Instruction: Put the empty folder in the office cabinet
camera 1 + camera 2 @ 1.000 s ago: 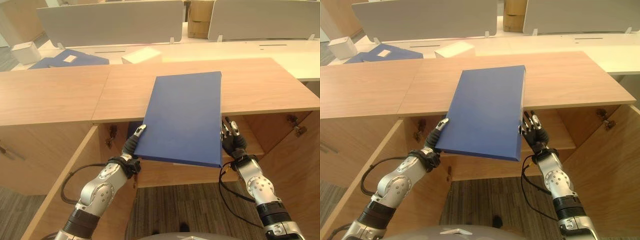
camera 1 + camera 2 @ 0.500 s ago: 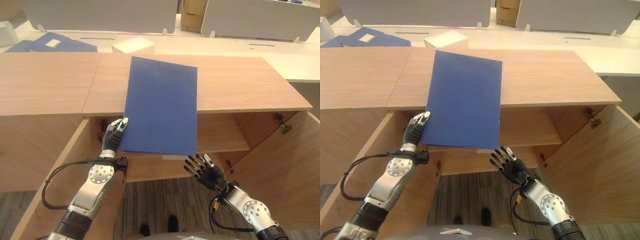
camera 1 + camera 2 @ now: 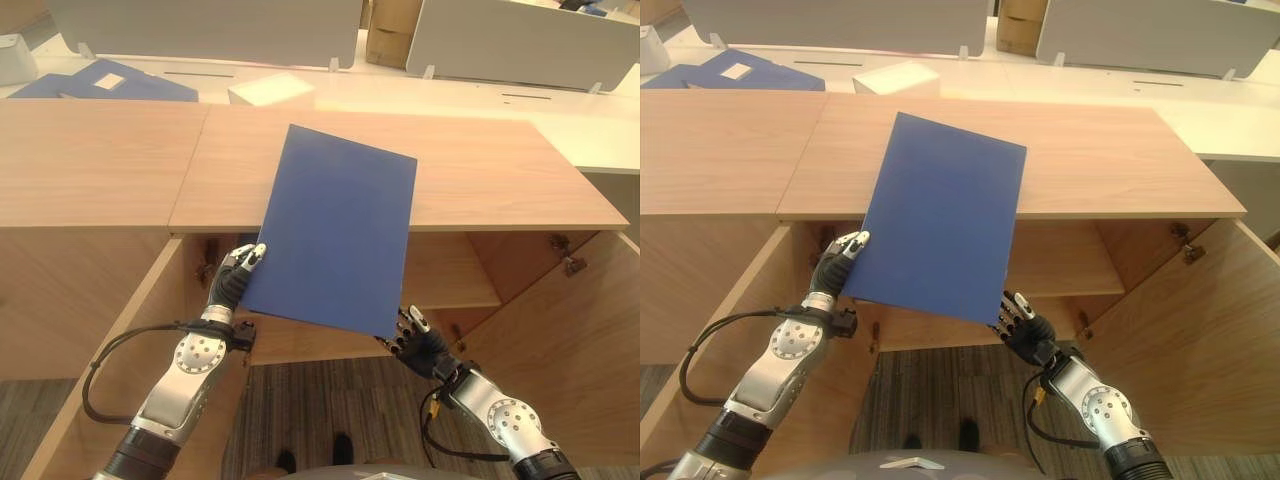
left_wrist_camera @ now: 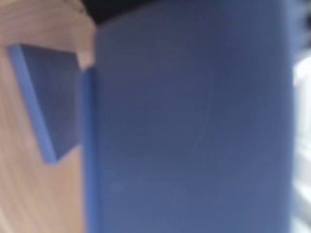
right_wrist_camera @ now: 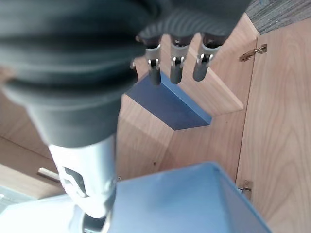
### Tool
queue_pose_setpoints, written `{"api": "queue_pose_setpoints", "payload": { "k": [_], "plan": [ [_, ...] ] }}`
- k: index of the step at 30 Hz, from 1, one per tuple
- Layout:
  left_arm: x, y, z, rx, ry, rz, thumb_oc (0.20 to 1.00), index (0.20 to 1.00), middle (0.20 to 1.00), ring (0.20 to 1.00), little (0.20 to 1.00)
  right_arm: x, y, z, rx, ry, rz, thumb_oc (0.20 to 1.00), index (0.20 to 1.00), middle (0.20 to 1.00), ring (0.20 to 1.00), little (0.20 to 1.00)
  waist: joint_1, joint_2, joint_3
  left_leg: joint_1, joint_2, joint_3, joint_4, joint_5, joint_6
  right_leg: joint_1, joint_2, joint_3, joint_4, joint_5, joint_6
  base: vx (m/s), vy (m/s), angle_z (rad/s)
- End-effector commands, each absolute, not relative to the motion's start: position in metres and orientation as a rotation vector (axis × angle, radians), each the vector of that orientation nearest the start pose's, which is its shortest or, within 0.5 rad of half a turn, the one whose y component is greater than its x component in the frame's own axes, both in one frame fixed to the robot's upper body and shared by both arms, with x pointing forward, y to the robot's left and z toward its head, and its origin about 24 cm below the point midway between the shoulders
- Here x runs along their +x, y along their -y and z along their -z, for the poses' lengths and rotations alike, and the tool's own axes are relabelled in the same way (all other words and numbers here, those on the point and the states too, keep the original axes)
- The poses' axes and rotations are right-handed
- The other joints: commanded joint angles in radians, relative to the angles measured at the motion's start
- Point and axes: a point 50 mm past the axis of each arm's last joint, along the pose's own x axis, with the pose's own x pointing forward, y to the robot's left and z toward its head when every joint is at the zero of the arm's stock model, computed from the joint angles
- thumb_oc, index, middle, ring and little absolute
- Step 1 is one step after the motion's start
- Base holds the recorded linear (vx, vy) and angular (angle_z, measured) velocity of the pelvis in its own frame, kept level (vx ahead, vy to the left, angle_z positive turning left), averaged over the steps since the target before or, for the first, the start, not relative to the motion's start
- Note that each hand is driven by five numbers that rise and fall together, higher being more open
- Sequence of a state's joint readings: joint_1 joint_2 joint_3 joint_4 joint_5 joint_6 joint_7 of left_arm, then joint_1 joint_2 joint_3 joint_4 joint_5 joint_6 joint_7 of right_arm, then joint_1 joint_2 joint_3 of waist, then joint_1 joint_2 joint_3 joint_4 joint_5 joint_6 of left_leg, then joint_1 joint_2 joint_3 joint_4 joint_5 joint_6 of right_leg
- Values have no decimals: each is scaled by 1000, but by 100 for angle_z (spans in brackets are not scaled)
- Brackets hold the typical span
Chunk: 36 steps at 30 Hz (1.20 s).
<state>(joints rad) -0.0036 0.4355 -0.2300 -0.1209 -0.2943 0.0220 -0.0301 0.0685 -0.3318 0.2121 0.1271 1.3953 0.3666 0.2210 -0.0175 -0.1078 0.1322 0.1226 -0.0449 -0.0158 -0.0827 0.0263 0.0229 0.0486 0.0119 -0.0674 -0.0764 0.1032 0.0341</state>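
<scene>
Folder now tilted, near right corner swung closer vs half a sec ago; held in air above open cabinet. Right hand is now under lower right corner, fingers straight, propping it. Left hand at left edge, fingers closed on it. Both-hand support regained; closing right hand on corner prob. next.

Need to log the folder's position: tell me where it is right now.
In the left eye view the blue folder is held tilted before the open cabinet, between the left hand and the right hand.
</scene>
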Motion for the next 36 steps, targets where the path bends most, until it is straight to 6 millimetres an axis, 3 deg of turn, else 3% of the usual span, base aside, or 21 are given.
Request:
{"api": "queue_pose_setpoints", "payload": {
  "k": [1, 7, 12, 13, 16, 18, 21, 28, 29, 31, 36],
  "plan": [
    [250, -163, -88, 220, 147, 370, 200, 200, 200, 200, 200, 257, 177, -24, 1017, -333, -304, 1000, 1000, 1000, 1000, 1000, 21, 1, -25, -9, -16, -1, -5, -31, 26, -4, -49, 24, 15, 62, 108, 22, -54, -5],
    [248, -157, -91, 242, 146, 447, 200, 200, 200, 200, 200, 282, 205, -46, 923, -297, -271, 1000, 1000, 1000, 1000, 1000, 48, -8, -16, -2, -15, -11, -5, -39, 29, 0, -52, 7, 16, 65, 110, 22, -37, -1],
    [245, -152, -91, 253, 145, 491, 200, 200, 200, 200, 200, 286, 191, -59, 894, -322, -407, 1000, 1000, 1000, 1000, 1000, 60, -11, -12, 0, -14, -13, -5, -40, 30, 2, -53, -1, 17, 66, 113, 27, -19, 3],
    [243, -151, -89, 254, 142, 503, 200, 200, 200, 200, 200, 285, 174, -64, 887, -362, -518, 1000, 1000, 1000, 1000, 1000, 65, -12, -12, 2, -15, -12, -5, -39, 31, 6, -52, -2, 16, 65, 112, 33, -4, 6],
    [242, -150, -87, 250, 141, 505, 200, 200, 200, 200, 200, 280, 153, -67, 897, -417, -626, 1000, 1000, 1000, 1000, 1000, 67, -13, -13, 2, -14, -9, -5, -37, 31, 7, -52, -3, 15, 65, 111, 33, 7, 7],
    [241, -149, -86, 241, 144, 499, 200, 200, 200, 200, 200, 263, 120, -67, 932, -530, -796, 1000, 1000, 1000, 1000, 1000, 70, -11, -15, 1, -14, -6, -5, -33, 31, 9, -51, -3, 14, 64, 109, 50, 24, 5],
    [240, -146, -86, 229, 157, 486, 200, 200, 200, 200, 200, 240, 90, -64, 952, -642, -931, 1000, 1000, 1000, 1000, 1000, 74, -9, -13, 0, -14, -4, -5, -30, 33, 8, -50, -2, 15, 63, 109, 14, 8, 1],
    [238, -140, -89, 202, 185, 487, 200, 200, 200, 200, 200, 214, 54, -66, 955, -694, -1090, 1000, 1000, 1000, 1000, 1000, 90, -9, -8, -11, -15, -9, -5, -23, 33, 14, -51, -7, 10, 57, 106, 0, 0, 0],
    [238, -139, -89, 202, 184, 490, 200, 200, 200, 200, 200, 215, 52, -68, 963, -688, -1093, 589, 589, 589, 589, 589, 92, -9, -9, -12, -16, -10, -5, -22, 34, 15, -51, -8, 9, 56, 106, 0, 0, 0],
    [238, -138, -89, 201, 182, 496, 200, 200, 200, 200, 200, 218, 51, -70, 967, -669, -1086, 200, 200, 200, 200, 200, 95, -9, -11, -14, -16, -12, -5, -21, 32, 19, -52, -11, 7, 54, 105, 0, 0, 0],
    [237, -137, -88, 201, 170, 508, 200, 200, 200, 200, 200, 224, 53, -70, 983, -649, -1042, 200, 200, 200, 200, 200, 98, -8, -16, -13, -16, -13, -5, -21, 31, 23, -52, -16, 7, 50, 102, 0, 0, 0]
  ]
}}
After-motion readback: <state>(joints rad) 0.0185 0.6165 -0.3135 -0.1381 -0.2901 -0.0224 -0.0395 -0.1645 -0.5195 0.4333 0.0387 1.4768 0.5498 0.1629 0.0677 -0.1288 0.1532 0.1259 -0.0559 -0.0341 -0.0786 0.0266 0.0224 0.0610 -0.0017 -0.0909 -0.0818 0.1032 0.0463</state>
